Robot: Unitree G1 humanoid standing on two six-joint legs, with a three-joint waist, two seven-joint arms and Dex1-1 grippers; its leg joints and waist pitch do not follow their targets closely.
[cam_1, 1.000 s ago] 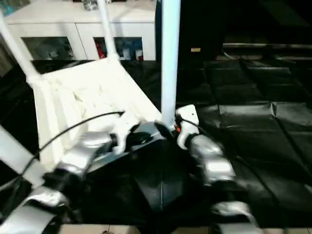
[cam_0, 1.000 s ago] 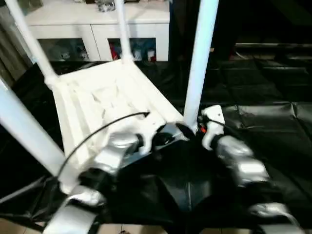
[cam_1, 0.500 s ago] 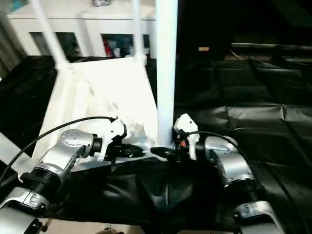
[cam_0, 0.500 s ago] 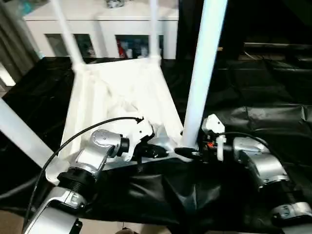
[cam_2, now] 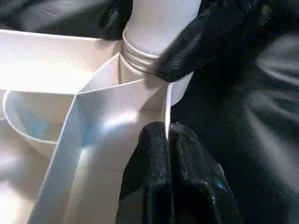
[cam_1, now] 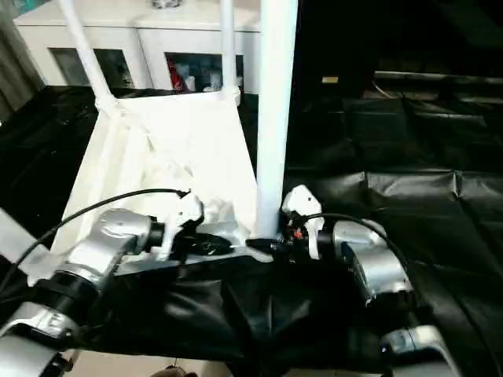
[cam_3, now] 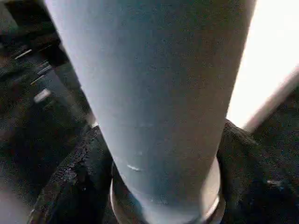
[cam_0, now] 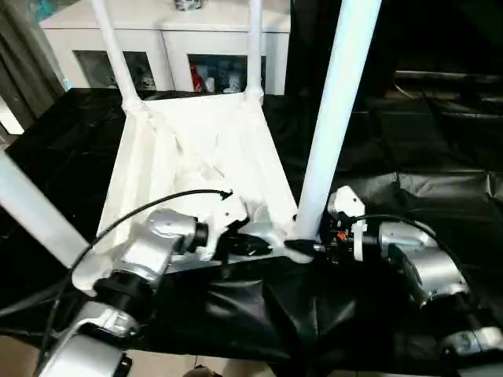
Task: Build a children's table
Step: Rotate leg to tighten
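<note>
Left gripper [cam_0: 255, 247]: fingers [cam_2: 159, 182] closed on the near edge wall of the tabletop, one on each side, just beside the near-right corner socket.
Right gripper [cam_0: 302, 250]: fingers [cam_3: 70, 182] set one on each side of the base of the near-right leg, touching or nearly touching it at the flared end; a firm clamp cannot be confirmed.
Near-right leg [cam_0: 334, 118]: stands upright in its corner socket at the near edge, flared ribbed end [cam_2: 140, 58] seated at the socket mouth.
Near-left leg [cam_0: 35, 212]: rises from the near-left corner and leans out toward the left.
Tabletop [cam_0: 196, 157]: lies underside up on the black-covered surface [cam_0: 424, 188], ribs facing upward, long axis running away from the robot.
Far legs [cam_0: 110, 47]: two stand in the far corner sockets, near the white cabinet [cam_0: 165, 47] behind.
Handling, legs: judged light, stiff, smooth tubes; likely to slip in a light pinch. Take hold low, at the flared end, where leverage on the socket is least.
Handling, tabletop: judged a light, rigid plastic shell that may slide on the cover when a leg is pushed. Brace it at the edge wall or a rib beside the socket being worked.
Caution: a grip high on a leg would pry at the socket.
</note>
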